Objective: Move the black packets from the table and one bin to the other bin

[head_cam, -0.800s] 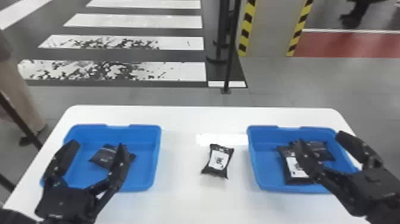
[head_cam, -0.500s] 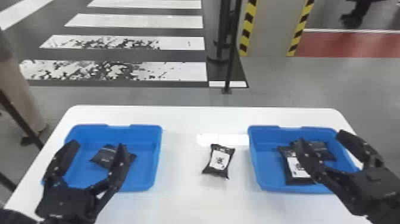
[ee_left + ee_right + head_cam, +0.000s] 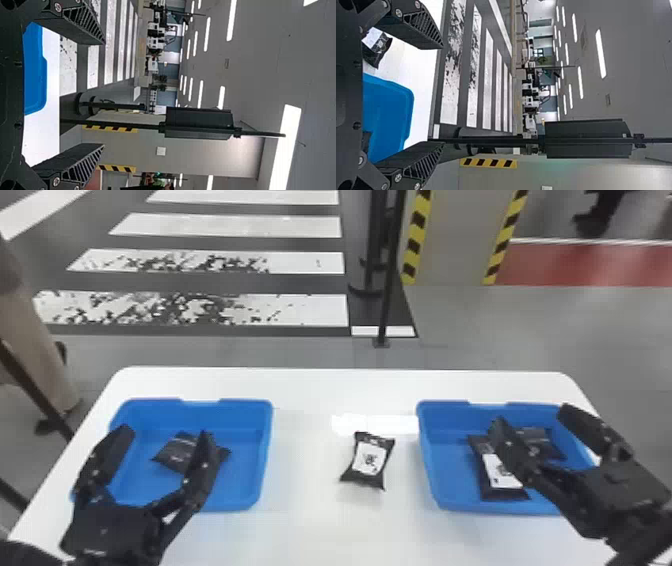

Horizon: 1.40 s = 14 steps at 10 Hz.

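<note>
My left gripper stands open over the left blue bin; one black packet lies in that bin, partly behind a finger. Open as well, my right gripper is over the right blue bin, where two black packets lie, one with a white label and a darker one beside it. Another black packet, white label up, rests on the table between the bins. The left wrist view has the left gripper with nothing between its fingers; likewise the right gripper in the right wrist view.
The white table carries both bins, with bare surface around the middle packet. Beyond its far edge stand a thin black post and a pillar with yellow-black stripes.
</note>
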Each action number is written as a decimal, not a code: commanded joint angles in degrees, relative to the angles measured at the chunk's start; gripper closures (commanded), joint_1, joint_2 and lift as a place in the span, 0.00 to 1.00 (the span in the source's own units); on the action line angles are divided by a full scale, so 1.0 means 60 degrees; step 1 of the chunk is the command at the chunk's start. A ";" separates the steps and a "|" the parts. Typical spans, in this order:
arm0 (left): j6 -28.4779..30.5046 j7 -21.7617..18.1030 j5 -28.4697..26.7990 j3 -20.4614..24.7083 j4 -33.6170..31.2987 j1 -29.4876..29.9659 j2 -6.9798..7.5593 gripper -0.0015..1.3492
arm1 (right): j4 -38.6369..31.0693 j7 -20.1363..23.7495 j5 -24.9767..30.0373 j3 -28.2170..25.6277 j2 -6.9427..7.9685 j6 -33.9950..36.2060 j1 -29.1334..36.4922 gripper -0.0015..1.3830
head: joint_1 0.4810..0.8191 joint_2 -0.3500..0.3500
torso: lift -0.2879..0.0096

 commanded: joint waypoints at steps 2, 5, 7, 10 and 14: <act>0.0088 -0.0001 -0.0036 -0.0045 -0.0015 -0.0024 0.0000 0.09 | 0.0696 0.0938 0.0908 0.0107 -0.0094 0.1276 -0.1635 0.12 | 0.63 0.49 | 0.60; 0.0322 -0.0001 0.0040 -0.0121 0.0173 -0.0141 0.0000 0.09 | 0.2196 0.1773 0.1498 0.1021 -0.0313 0.3268 -0.3580 0.11 | 0.63 0.50 | 0.60; 0.0369 -0.0001 0.0040 -0.0159 0.0220 -0.0188 0.0000 0.09 | 0.3063 0.2036 0.1460 0.1859 -0.0489 0.3456 -0.4447 0.11 | 0.63 0.55 | 0.60; 0.0369 -0.0001 0.0040 -0.0235 0.0313 -0.0305 0.0000 0.09 | 0.5571 0.2476 0.1079 0.3706 -0.0855 0.3526 -0.6252 0.11 | 0.63 0.63 | 0.60; 0.0322 -0.0001 0.0059 -0.0311 0.0477 -0.0446 -0.0014 0.09 | 0.7634 0.2666 0.0775 0.5458 -0.1031 0.4182 -0.7892 0.11 | 0.63 0.72 | 0.60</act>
